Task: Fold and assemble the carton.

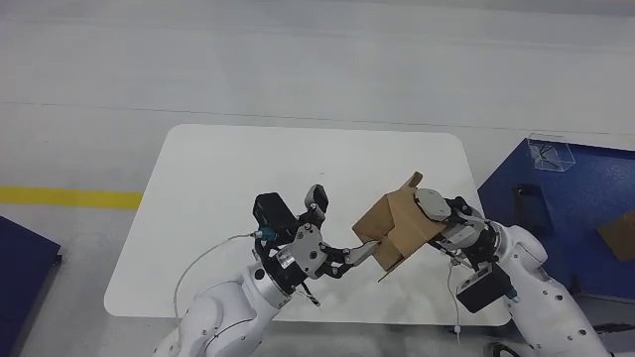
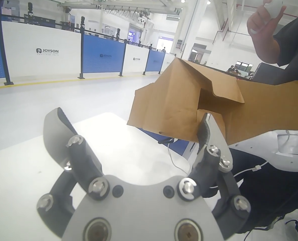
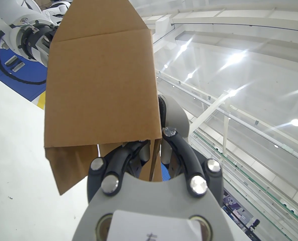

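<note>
A brown carton [image 1: 392, 223], partly folded with loose flaps, is held up above the white table [image 1: 248, 188] near its front right. My right gripper [image 1: 429, 213] is shut on one carton wall [image 3: 101, 83], one finger inside and the other finger [image 3: 175, 116] outside. My left gripper [image 1: 342, 226] stands open just left of the carton [image 2: 176, 96]. One of its fingertips [image 2: 206, 124] touches a lower flap at the carton's open end; the other fingertip [image 2: 55, 119] is free over the table.
A blue bin [image 1: 566, 208] stands right of the table with a small clear container [image 1: 549, 151] on its corner. Another blue object [image 1: 20, 258] sits at the left edge. The table's back and left parts are bare.
</note>
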`<action>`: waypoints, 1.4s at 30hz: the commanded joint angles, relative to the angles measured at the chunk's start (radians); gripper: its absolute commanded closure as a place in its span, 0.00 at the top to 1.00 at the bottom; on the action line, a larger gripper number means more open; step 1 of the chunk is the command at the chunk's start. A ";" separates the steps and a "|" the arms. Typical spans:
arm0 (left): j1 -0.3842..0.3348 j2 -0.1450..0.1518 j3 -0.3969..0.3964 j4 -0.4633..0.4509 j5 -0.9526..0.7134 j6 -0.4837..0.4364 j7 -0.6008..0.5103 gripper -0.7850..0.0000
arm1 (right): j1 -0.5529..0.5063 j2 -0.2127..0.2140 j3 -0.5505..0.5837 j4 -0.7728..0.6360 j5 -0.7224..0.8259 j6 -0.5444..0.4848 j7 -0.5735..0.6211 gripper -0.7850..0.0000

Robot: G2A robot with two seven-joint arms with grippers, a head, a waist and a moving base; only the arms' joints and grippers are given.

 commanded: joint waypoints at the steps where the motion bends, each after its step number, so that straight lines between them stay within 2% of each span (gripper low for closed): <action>1: -0.004 -0.001 0.003 0.003 0.002 0.004 -0.003 1.00 | 0.000 -0.001 0.001 0.000 -0.001 -0.001 0.000 0.00; 14: 0.031 0.004 -0.060 -0.037 -0.014 0.017 0.038 1.00 | 0.007 -0.005 0.028 0.023 -0.047 0.035 0.018 0.00; 16: 0.042 0.004 -0.074 -0.047 -0.027 0.022 0.068 1.00 | 0.003 -0.005 0.035 0.025 -0.057 0.050 0.024 0.00; 21: 0.060 0.002 -0.094 -0.064 -0.050 0.011 0.169 1.00 | -0.005 -0.009 0.030 0.033 0.004 0.013 0.026 0.00; 25: 0.060 0.002 -0.094 -0.064 -0.050 0.011 0.169 1.00 | -0.005 -0.009 0.030 0.033 0.004 0.013 0.026 0.00; 28: 0.067 0.005 -0.080 -0.074 0.007 -0.023 0.160 1.00 | -0.014 -0.007 0.055 0.008 -0.077 0.093 0.092 0.00; 33: 0.087 0.010 -0.030 -0.087 0.083 -0.089 0.099 1.00 | -0.052 -0.004 0.099 -0.039 -0.182 0.220 0.110 0.00; 42: 0.044 -0.007 0.030 -0.036 0.160 0.030 0.127 1.00 | -0.120 -0.004 0.146 -0.106 -0.210 0.308 0.049 0.00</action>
